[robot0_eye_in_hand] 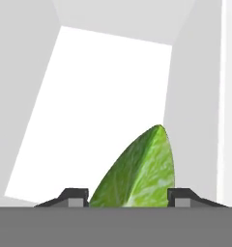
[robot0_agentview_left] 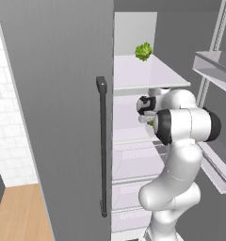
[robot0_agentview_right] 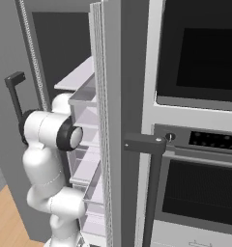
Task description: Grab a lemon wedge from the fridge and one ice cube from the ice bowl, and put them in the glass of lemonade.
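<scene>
The gripper (robot0_eye_in_hand: 123, 197) has closed its two fingers against the lemon wedge (robot0_eye_in_hand: 139, 171) inside the fridge (robot0_agentview_left: 58, 117). A loose pinch could let it slip.

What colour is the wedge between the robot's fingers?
Green with pale yellowish streaks; the lemon wedge shows best in the hand view.

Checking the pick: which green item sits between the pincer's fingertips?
The smooth lemon wedge, between both fingertips on a lower shelf. The ruffled leafy clump sits apart on the shelf above.
</scene>
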{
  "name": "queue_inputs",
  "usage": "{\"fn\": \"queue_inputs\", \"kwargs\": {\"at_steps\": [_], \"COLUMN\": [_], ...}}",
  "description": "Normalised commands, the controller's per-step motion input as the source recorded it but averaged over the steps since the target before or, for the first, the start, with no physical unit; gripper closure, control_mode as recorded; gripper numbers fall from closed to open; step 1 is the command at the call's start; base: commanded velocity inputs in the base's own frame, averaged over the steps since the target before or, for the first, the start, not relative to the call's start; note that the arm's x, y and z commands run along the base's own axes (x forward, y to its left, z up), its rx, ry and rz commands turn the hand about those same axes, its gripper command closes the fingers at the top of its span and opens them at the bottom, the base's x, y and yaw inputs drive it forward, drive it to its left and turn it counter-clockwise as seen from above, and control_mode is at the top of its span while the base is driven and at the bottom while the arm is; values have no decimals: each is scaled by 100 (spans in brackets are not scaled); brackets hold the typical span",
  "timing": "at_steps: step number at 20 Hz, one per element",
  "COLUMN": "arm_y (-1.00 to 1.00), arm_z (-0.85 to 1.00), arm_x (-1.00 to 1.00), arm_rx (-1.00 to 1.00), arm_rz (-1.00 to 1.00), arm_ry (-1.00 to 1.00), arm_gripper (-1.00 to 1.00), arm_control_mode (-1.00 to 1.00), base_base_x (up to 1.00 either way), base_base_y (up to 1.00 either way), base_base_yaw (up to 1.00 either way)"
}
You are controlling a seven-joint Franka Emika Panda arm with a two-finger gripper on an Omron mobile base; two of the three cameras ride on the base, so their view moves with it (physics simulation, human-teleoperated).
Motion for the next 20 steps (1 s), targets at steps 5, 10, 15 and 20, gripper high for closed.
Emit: {"fn": "queue_inputs", "kwargs": {"at_steps": [5, 10, 15, 20], "arm_y": [12, 29, 40, 21], "arm_z": [26, 22, 57, 92], "arm_x": [-67, -63, -56, -81], "arm_rx": [0, 0, 0, 0], "arm_rz": [0, 1, 3, 6], "arm_ry": [-19, -6, -1, 4], "arm_gripper": [100, 100, 100, 100], "arm_control_mode": [-100, -100, -100, -100], "base_base_x": [0, 0, 0, 0], "base_base_y": [0, 0, 0, 0], "base_base_yaw": [0, 0, 0, 0]}}
